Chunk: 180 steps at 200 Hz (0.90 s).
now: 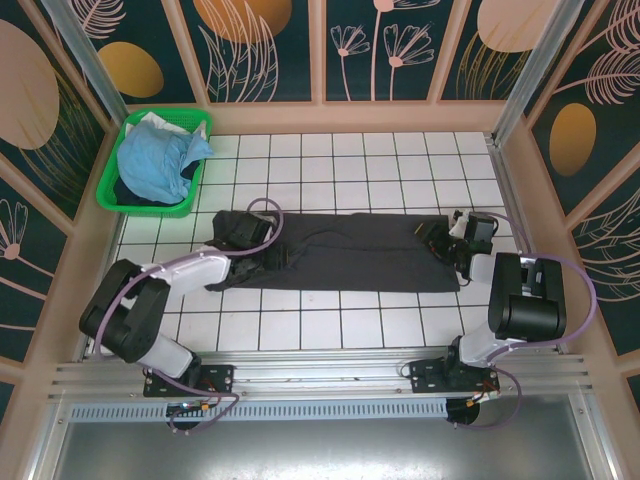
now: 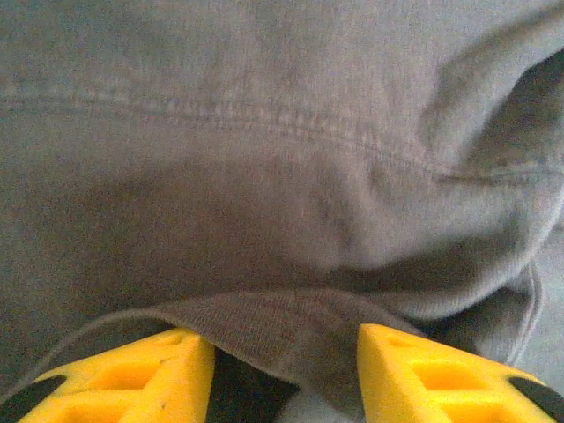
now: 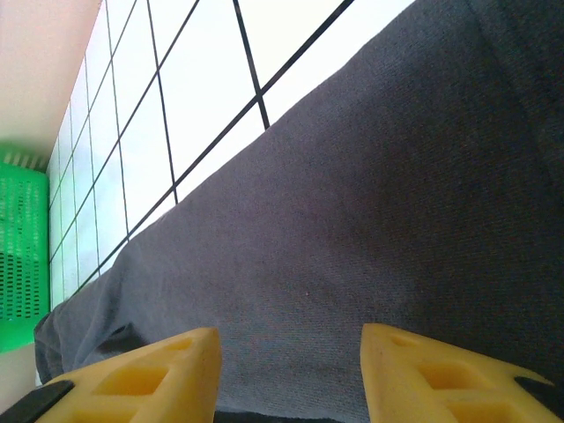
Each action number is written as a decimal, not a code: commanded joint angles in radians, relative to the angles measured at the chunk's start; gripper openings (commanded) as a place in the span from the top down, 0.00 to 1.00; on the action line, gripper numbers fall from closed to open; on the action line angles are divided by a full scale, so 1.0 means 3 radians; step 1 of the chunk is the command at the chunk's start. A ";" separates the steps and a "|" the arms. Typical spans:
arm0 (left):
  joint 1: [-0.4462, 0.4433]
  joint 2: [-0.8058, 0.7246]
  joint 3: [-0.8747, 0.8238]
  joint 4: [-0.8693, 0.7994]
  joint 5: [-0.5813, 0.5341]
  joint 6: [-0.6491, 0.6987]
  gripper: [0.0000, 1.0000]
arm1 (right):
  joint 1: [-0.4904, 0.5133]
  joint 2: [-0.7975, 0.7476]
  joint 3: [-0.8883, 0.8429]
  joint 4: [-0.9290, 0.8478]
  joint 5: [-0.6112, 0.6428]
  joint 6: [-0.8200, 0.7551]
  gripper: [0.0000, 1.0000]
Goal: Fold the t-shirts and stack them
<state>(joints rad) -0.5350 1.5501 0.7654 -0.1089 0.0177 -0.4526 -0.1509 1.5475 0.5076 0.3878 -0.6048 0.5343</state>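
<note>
Mid-frame on the worktop (image 1: 330, 320), the charcoal t-shirt (image 1: 350, 255) lies as 1 long strip. The left end effector (image 2: 284, 339) and right end effector (image 3: 291, 339) sit half-open at its ends, apparently gripping nothing. Pinch both ends evenly before folding. Upper left, the blue t-shirt (image 1: 155, 165) fills the green basket (image 1: 150, 208).

A green plastic basket (image 1: 150, 210) sits at the ten o'clock corner of the white tiled table (image 1: 330, 160), beneath dark wall panels (image 1: 265, 50) painted with pale flowers and orange ovals.
</note>
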 commanded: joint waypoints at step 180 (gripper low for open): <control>0.0006 -0.0342 -0.0173 0.0089 -0.0345 -0.0233 0.64 | -0.0043 0.0086 0.0001 0.0098 -0.0064 0.0028 0.54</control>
<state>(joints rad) -0.5346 1.4143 0.7116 -0.0807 -0.1181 -0.5167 -0.1566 1.5547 0.5076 0.3904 -0.6041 0.5343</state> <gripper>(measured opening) 0.368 0.462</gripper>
